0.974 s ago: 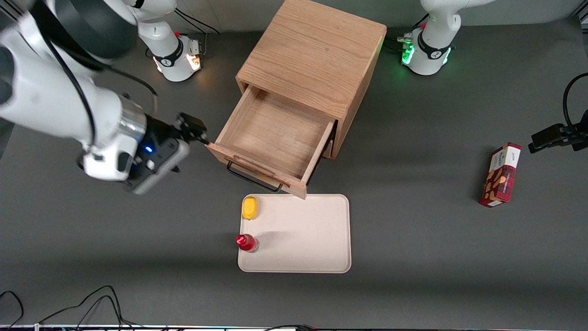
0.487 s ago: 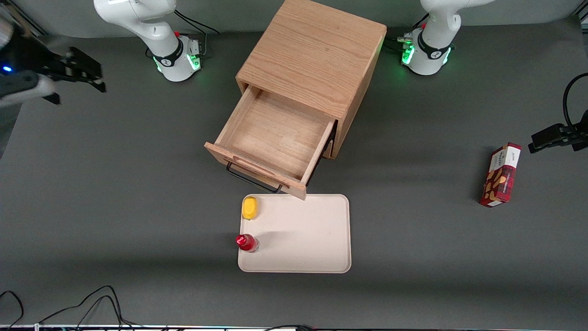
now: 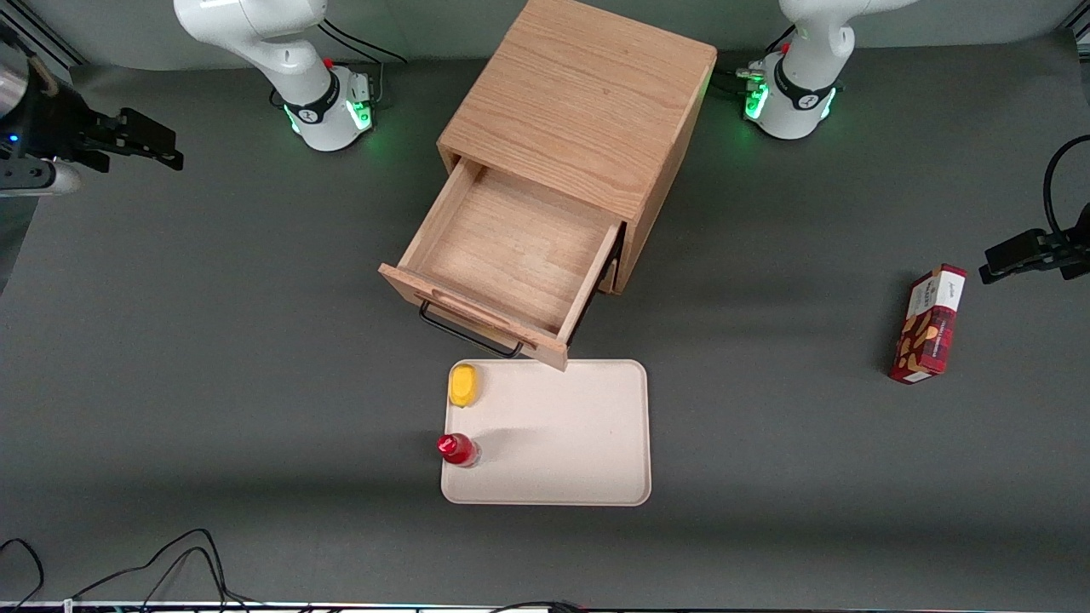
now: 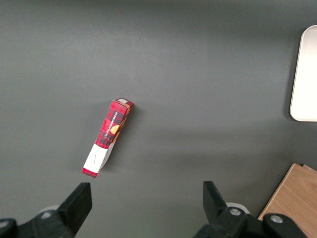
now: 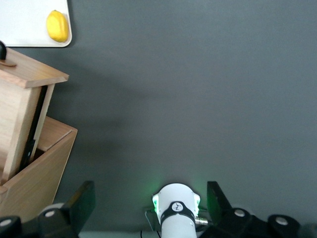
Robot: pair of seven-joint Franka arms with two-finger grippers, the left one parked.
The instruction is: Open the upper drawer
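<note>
The light-oak cabinet (image 3: 588, 102) stands mid-table. Its upper drawer (image 3: 511, 247) is pulled far out, showing an empty wooden inside, and its black bar handle (image 3: 468, 330) faces the front camera. The bottom drawer is hidden under it. My right gripper (image 3: 157, 140) is open and empty, well away from the cabinet, toward the working arm's end of the table and farther from the front camera than the drawer. In the right wrist view the gripper (image 5: 151, 198) has its fingers wide apart, and the open drawer's front (image 5: 29, 74) and the cabinet (image 5: 34, 168) show.
A cream tray (image 3: 596, 443) lies just in front of the drawer, with a yellow lemon (image 3: 463, 385) and a red bottle (image 3: 457, 449) on it. A red box (image 3: 928, 323) lies toward the parked arm's end. Cables (image 3: 170, 562) run along the near edge.
My gripper has left the drawer's front corner and swung away to the working arm's end of the table, farther from the camera. The drawer has stayed open and still.
</note>
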